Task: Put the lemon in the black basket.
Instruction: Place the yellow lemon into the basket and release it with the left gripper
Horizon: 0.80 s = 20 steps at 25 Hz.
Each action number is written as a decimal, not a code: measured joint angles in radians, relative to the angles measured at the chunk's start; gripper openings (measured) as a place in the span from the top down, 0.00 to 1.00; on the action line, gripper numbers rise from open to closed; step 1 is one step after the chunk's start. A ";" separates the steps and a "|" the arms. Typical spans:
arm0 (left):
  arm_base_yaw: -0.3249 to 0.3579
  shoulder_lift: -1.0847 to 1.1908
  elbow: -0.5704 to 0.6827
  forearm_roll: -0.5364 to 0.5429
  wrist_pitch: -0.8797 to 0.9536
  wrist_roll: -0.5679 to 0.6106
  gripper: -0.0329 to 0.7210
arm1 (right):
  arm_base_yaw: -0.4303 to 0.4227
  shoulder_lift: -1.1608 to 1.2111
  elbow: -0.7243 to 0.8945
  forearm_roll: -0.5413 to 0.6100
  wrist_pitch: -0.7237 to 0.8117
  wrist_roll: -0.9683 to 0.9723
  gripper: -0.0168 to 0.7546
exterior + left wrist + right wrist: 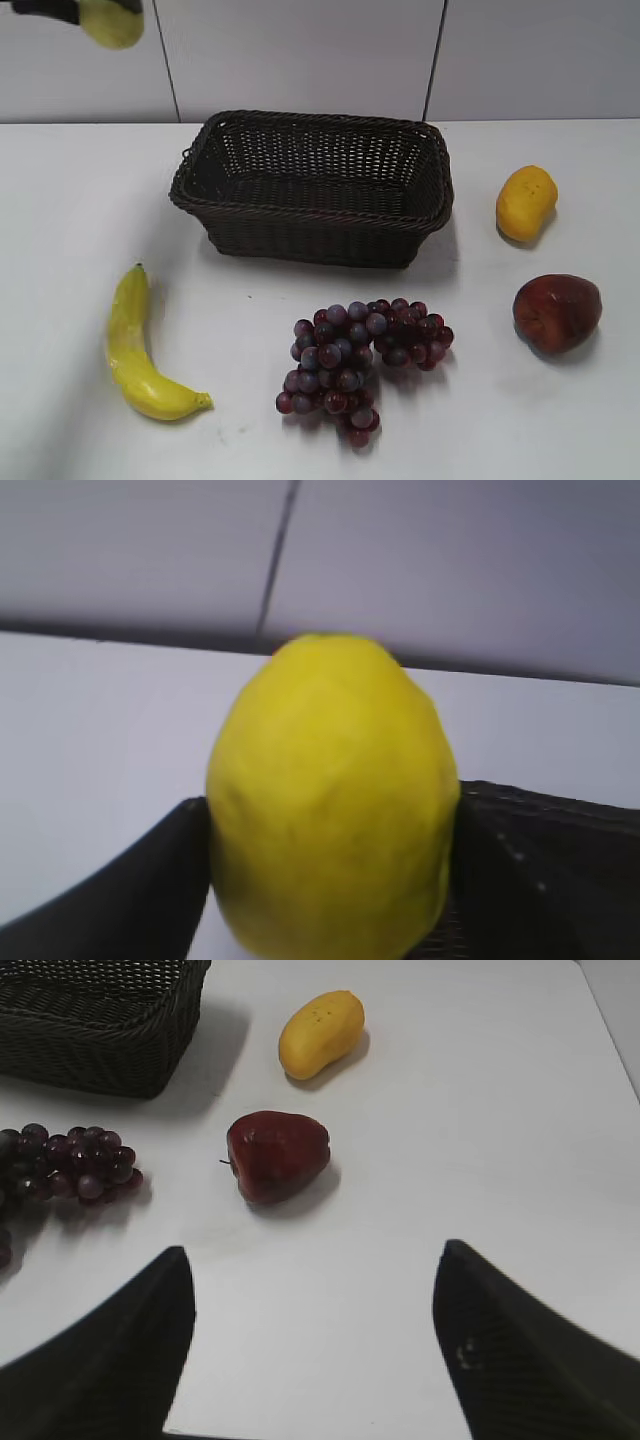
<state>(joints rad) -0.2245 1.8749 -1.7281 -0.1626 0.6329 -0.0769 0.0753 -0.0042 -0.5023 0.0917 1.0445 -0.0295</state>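
White flat surface carries everything. Largest item: the rectangular dark woven wicker black basket, middle of the exterior view toward the back wall, interior bare as far as the mesh shows

Next down: long yellow banana front left; bunch of dark purple grapes front centre, just ahead of the basket; dark red apple-like fruit and orange-yellow oblong fruit on the right, near each other but apart

Smallest: the pale yellow-green bumpy lemon, clamped between the two dark fingers of the left pincer, one finger pressed to each flank. In the exterior view it hangs at the top left corner, high off the surface, left of the basket and well apart from it

Right pincer: fingers spread wide, nothing between, hovering over bare surface in front of the red fruit

Progress, as judged: lemon picked and lifted; left to do is carrying it rightward over the basket, lowering, letting go
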 joint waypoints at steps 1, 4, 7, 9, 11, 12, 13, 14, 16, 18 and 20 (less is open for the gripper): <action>-0.031 0.007 -0.018 0.000 -0.001 0.009 0.25 | 0.000 0.000 0.000 0.000 0.000 0.000 0.25; -0.120 0.047 -0.038 0.000 -0.016 0.021 0.25 | 0.000 0.000 0.000 0.000 0.000 0.000 0.25; -0.206 0.095 -0.039 -0.001 -0.039 0.023 0.25 | 0.000 0.000 0.000 0.000 0.000 0.000 0.25; -0.257 0.128 -0.039 -0.001 -0.055 0.024 0.25 | 0.000 0.000 0.000 0.000 0.000 0.000 0.25; -0.292 0.168 -0.039 -0.001 -0.075 0.024 0.25 | 0.000 0.000 0.000 0.000 0.000 0.000 0.25; -0.306 0.184 -0.039 -0.001 -0.084 0.024 0.25 | 0.000 0.000 0.000 0.000 0.000 0.000 0.25; -0.318 0.204 -0.039 0.000 -0.096 0.025 0.25 | 0.000 0.000 0.000 0.000 0.000 0.000 0.25; -0.326 0.224 -0.040 0.001 -0.107 0.025 0.25 | 0.000 0.000 0.000 0.000 0.000 0.000 0.25; -0.338 0.258 -0.040 0.001 -0.118 0.025 0.25 | 0.000 0.000 0.000 0.000 0.000 0.000 0.25; -0.346 0.289 -0.040 0.001 -0.123 0.025 0.25 | 0.000 0.000 0.000 0.000 0.000 0.000 0.25; -0.347 0.314 -0.040 -0.005 -0.121 0.025 0.25 | 0.000 0.000 0.000 0.000 0.000 0.000 0.25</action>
<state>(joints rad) -0.5719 2.1892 -1.7680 -0.1676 0.5121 -0.0519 0.0753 -0.0042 -0.5023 0.0917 1.0445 -0.0295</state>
